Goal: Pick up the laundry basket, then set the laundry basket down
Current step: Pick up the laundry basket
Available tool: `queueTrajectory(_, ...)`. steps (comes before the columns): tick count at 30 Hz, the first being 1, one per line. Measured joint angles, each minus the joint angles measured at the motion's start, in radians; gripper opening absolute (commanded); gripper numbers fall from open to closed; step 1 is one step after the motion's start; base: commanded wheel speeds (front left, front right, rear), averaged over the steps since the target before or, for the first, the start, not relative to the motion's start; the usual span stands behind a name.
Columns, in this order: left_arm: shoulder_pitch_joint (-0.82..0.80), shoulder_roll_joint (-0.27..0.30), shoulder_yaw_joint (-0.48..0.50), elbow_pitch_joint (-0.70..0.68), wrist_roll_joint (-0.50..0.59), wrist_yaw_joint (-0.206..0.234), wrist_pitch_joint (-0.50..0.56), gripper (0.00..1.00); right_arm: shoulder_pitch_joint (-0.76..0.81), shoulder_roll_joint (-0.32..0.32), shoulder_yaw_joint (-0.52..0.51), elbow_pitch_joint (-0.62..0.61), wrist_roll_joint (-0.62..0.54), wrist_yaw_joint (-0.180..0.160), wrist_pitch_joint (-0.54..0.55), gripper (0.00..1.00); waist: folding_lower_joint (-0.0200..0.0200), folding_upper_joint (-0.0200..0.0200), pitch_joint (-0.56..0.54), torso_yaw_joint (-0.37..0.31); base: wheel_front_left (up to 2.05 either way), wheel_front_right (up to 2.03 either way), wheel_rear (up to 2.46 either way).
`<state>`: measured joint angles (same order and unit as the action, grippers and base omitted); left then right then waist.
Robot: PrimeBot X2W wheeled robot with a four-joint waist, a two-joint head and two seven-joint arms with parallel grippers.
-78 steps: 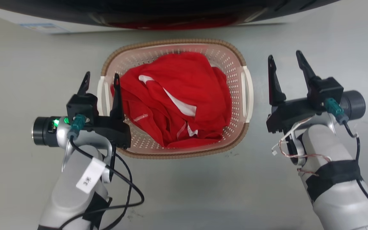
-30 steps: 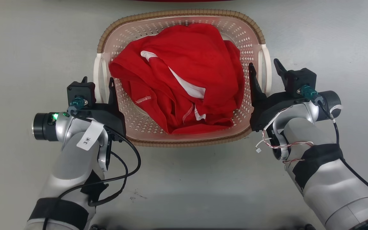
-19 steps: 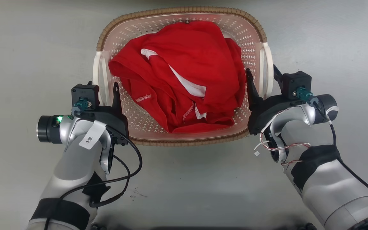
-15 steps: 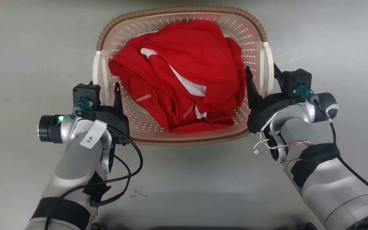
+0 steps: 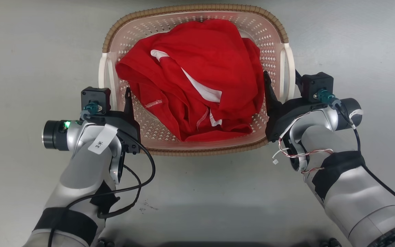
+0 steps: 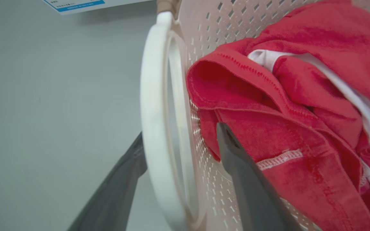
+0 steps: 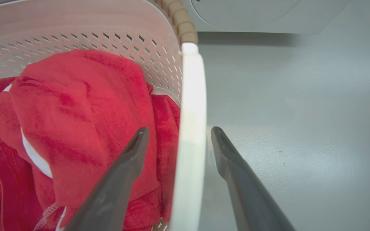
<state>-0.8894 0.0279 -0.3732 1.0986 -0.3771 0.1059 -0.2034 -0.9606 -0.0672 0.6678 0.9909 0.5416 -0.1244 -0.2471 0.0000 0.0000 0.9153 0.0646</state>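
Forearms first: my left forearm point(image 5: 84, 171) and right forearm point(image 5: 351, 192) rise from the bottom corners of the head view, each bent inward at the wrist. Both sets of fingers point forward along a side of the laundry basket point(image 5: 197, 7), which lies between them.

My left end effector point(image 5: 111, 94) is spread wide and grips nothing. It sits astride the basket's left handle point(image 5: 102, 79), with one finger outside the white loop and the other inside the perforated wall. In the left wrist view that inner finger lies against the red garment point(image 6: 284, 106) heaped in the basket. The outer finger passes behind the handle, so I cannot tell whether it touches.

My right end effector point(image 5: 280, 73) is parted too and has hold of nothing. The right handle point(image 7: 191, 112) runs straight up between its fingers with a gap on each side. Its inner finger is over the red cloth and its outer finger over the grey floor point(image 7: 300, 128).

In the head view the left outer finger is hidden behind its own black wrist block. The basket's base is covered by the garment and walls, so I cannot see how it meets the floor. Beyond the right fingertips, a white appliance point(image 7: 252, 12) is cut off by the frame.
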Motion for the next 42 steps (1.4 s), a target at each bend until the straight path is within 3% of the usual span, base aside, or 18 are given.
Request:
queueTrajectory(1, -0.005, 0.000, -0.004, 0.001, 0.000, 0.000, 0.001, 1.00, -0.004, 0.000, 0.003, 0.005, 0.005, 0.000, 0.000, 0.98, 0.0000, 0.0000, 0.000, 0.000, 0.00, 0.00, 0.00)
queueTrajectory(2, -0.009, 0.000, -0.008, 0.002, 0.000, 0.000, 0.001, 0.78, -0.009, 0.000, 0.005, 0.009, 0.011, 0.000, 0.000, 0.86, 0.0001, 0.0000, 0.001, 0.000, 0.00, 0.00, 0.00)
queueTrajectory(3, -0.010, 0.000, -0.015, 0.002, -0.001, 0.000, 0.001, 0.78, -0.014, 0.000, 0.007, 0.011, 0.015, 0.000, -0.001, 0.86, 0.0000, 0.0000, 0.001, 0.000, 0.00, 0.00, 0.00)
queueTrajectory(4, -0.010, 0.000, -0.021, 0.004, -0.002, 0.000, 0.003, 0.49, -0.016, 0.000, 0.009, 0.011, 0.016, 0.000, -0.001, 0.62, 0.0000, 0.0000, 0.002, 0.000, 0.00, 0.00, 0.00)
queueTrajectory(5, -0.010, 0.000, -0.025, 0.007, -0.002, 0.000, 0.003, 0.32, -0.016, 0.000, 0.012, 0.013, 0.019, 0.000, -0.001, 0.47, 0.0000, 0.0000, 0.002, 0.000, 0.00, 0.00, 0.00)
queueTrajectory(6, -0.010, 0.000, -0.028, 0.008, -0.003, 0.000, 0.003, 0.06, -0.016, 0.000, 0.015, 0.015, 0.022, 0.000, -0.001, 0.47, 0.0000, 0.0000, 0.002, -0.001, 0.00, 0.00, 0.00)
queueTrajectory(7, -0.010, 0.001, -0.031, 0.009, -0.007, 0.000, 0.003, 0.00, -0.016, 0.000, 0.017, 0.016, 0.023, 0.000, -0.001, 0.35, 0.0000, 0.0000, 0.002, -0.001, 0.00, 0.00, 0.00)
queueTrajectory(8, -0.011, 0.006, -0.032, 0.010, -0.011, -0.002, 0.003, 0.00, -0.016, -0.002, 0.018, 0.018, 0.024, -0.004, -0.001, 0.05, 0.0000, 0.0000, 0.002, -0.001, 0.00, 0.00, 0.00)
queueTrajectory(9, -0.011, 0.006, -0.034, 0.010, -0.015, -0.004, 0.003, 0.00, -0.016, -0.005, 0.019, 0.019, 0.026, -0.007, -0.001, 0.00, -0.0001, -0.0001, 0.002, -0.001, 0.00, 0.00, 0.00)
queueTrajectory(24, -0.009, 0.003, -0.088, 0.024, -0.066, -0.002, 0.003, 0.00, -0.016, -0.009, 0.055, 0.042, 0.086, -0.008, -0.001, 0.00, -0.0001, 0.0000, -0.029, -0.007, 0.00, 0.00, 0.00)
queueTrajectory(42, 0.072, 0.004, -0.177, 0.033, -0.127, 0.001, 0.027, 0.00, 0.070, -0.009, 0.118, 0.063, 0.166, -0.008, 0.005, 0.00, -0.0002, 0.0000, -0.151, -0.026, 0.00, 0.00, 0.00)
